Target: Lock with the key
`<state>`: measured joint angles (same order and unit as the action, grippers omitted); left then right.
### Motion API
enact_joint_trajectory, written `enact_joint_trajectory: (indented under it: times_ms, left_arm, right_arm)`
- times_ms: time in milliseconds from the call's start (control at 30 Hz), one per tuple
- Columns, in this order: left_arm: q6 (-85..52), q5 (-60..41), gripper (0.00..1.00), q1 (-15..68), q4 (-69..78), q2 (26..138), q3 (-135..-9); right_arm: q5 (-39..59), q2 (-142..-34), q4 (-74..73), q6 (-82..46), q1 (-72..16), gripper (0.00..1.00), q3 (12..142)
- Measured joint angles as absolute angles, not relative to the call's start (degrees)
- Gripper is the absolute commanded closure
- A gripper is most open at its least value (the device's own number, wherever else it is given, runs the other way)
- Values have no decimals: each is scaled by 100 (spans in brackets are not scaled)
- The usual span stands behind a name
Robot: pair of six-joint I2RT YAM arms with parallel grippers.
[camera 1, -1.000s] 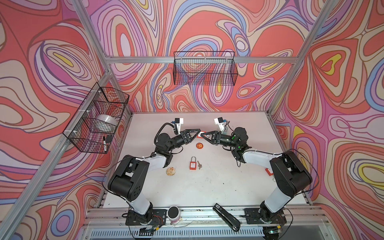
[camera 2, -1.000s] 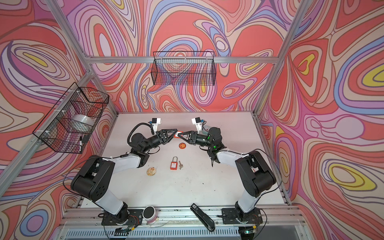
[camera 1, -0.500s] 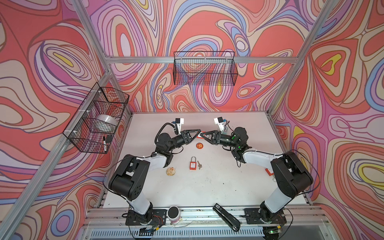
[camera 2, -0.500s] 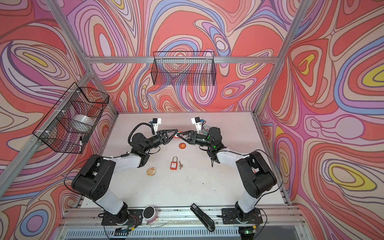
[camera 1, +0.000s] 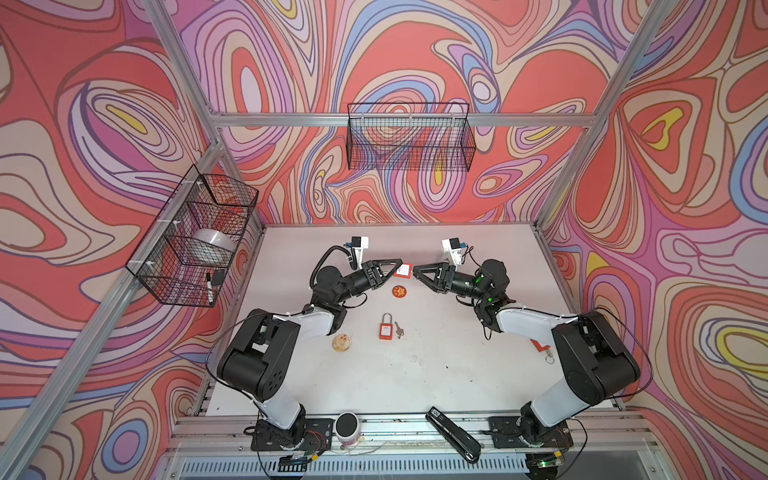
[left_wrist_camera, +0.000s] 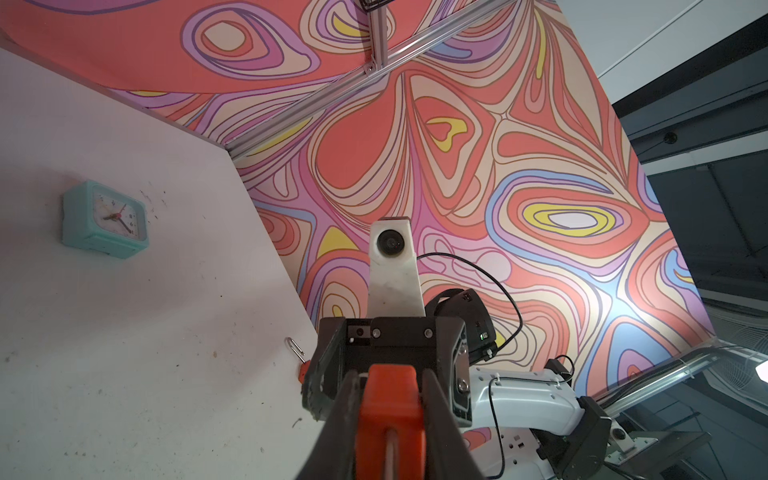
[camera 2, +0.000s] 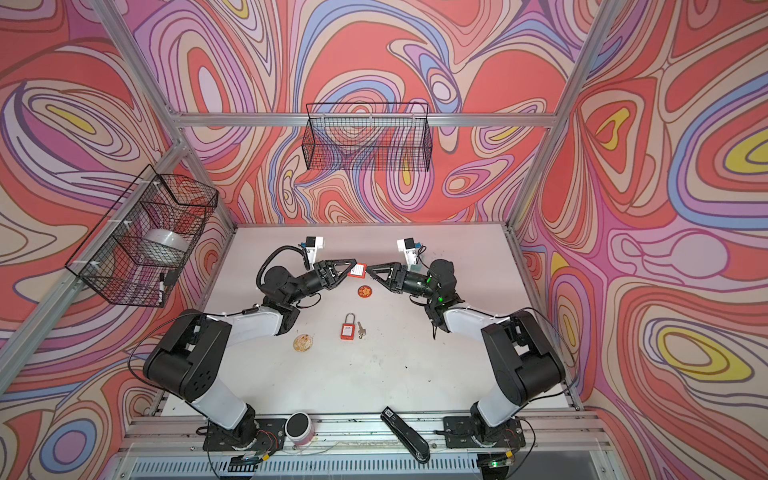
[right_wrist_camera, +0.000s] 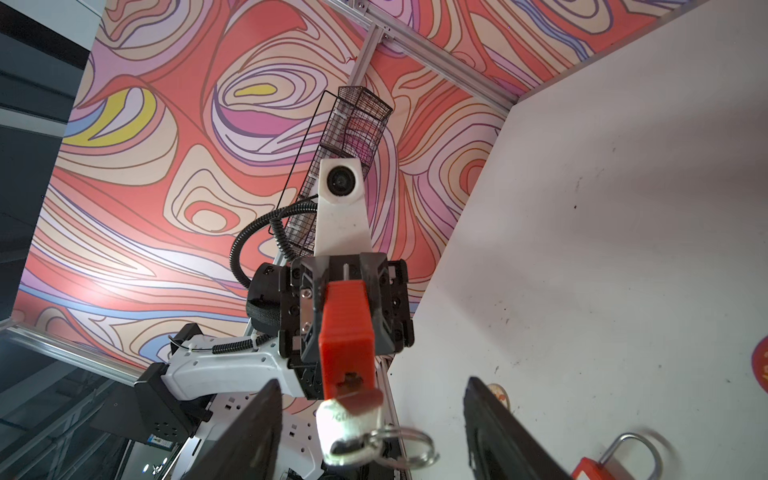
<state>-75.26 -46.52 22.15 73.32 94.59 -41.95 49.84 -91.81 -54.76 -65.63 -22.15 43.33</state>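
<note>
A red padlock hangs in the air over the back of the table, with my left gripper shut on its body. A key with a white head and a metal ring sticks out of the lock's keyhole end. My right gripper faces the lock, open. Its fingers stand wide on either side of the key without touching it. In both top views the padlock shows in a small gap between the two grippers' tips.
On the white table lie a second red padlock with a loose key, a red disc, a pale disc and a red tag with a ring. A stapler and a can sit at the front rail. A teal clock stands at the back.
My right gripper has opened and let go of the key, which stays in the lock. The left gripper keeps its hold on the padlock. Neither arm has shifted much.
</note>
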Motion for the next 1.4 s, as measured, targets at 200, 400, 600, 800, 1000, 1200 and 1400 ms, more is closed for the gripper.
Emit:
enact_joint_trajectory:
  times_ms: [200, 400, 600, 800, 1000, 1200, 1400]
  left_arm:
    - [-7524, -4650, 100, 2215, 7328, 9459, -4195]
    - [-7526, -4648, 100, 2213, 7297, 9459, -4195]
    - [-7526, -4650, 100, 2215, 7312, 9459, -4195]
    - [-7526, -4650, 100, 2215, 7312, 9459, -4193]
    - [-7526, -4650, 100, 2215, 7312, 9459, -4193]
    - [-7529, -4652, 100, 2215, 7312, 9459, -4195]
    - [-7546, -4654, 100, 2215, 7314, 9459, -4195]
  right_arm:
    - [4952, -9181, -5433, -6517, -2215, 29, 4132]
    - [4934, -9037, -4956, -6114, -2220, 29, 4082]
    - [4764, -8921, -3955, -5500, -2220, 29, 4110]
    - [4512, -8868, -3262, -5037, -2220, 30, 4141]
    - [4510, -7922, -2971, -4491, -2154, 29, 3940]
    - [4746, -7140, -2539, -3885, -1752, 33, 4029]
    - [5227, -7686, -2676, -3905, -1619, 58, 4558]
